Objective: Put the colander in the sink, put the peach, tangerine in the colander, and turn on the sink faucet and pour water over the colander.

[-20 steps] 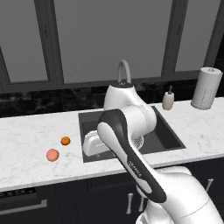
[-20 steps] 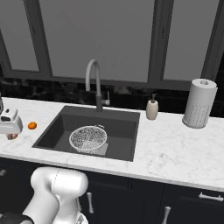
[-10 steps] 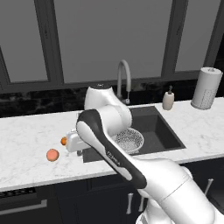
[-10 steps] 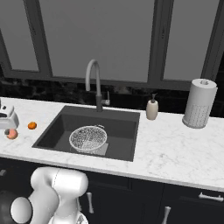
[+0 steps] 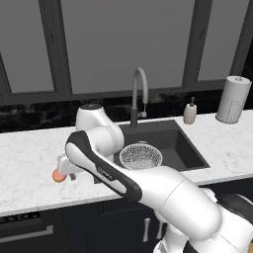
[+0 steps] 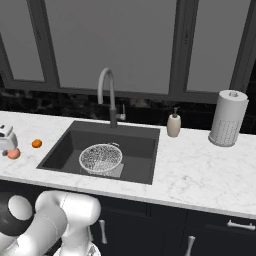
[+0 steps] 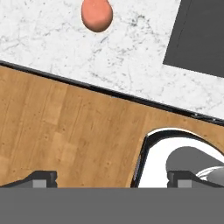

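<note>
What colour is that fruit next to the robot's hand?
The peach is pinkish-orange, plain and unpatterned; the hand view shows it best.

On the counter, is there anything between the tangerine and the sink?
No. In the right base view, only bare white marble lies between the tangerine and the left rim of the sink.

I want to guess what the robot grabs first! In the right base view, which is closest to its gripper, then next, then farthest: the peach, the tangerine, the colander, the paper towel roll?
1. peach, right by the gripper, far left of the counter.
2. tangerine, a little further right.
3. colander, in the sink.
4. paper towel roll, far right.
</note>
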